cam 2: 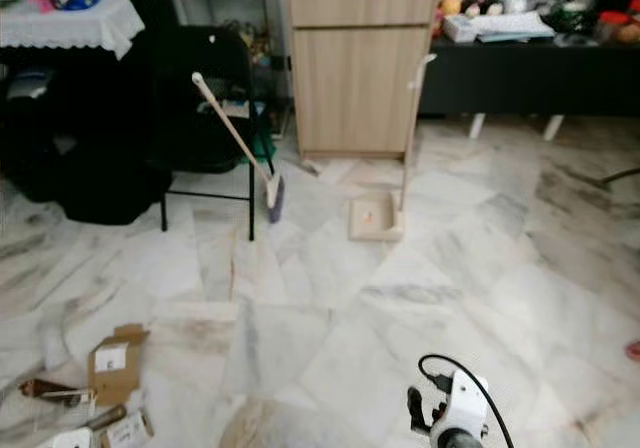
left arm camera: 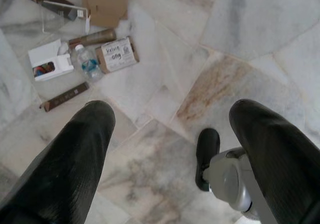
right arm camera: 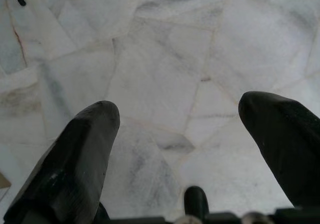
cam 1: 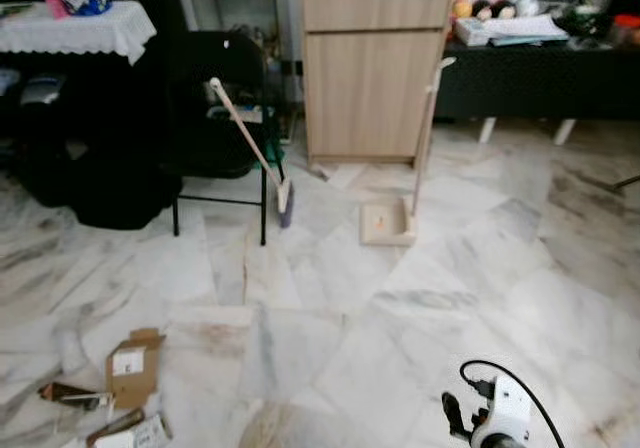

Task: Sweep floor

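Broom (cam 1: 252, 148) against black chair (cam 1: 215, 98), label unreadable.

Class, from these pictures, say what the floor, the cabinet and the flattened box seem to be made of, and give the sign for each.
Floor: polished marble-like stone, white with grey veins and irregular joints.
Cabinet: light wood or wood-look board, matte, faint grain.
Box: brown cardboard, dull, folded flaps and a white label.

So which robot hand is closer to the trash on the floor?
Left. The left gripper hangs open high over bare marble, to one side of the litter pile. The right gripper hangs open over bare marble, farther away.
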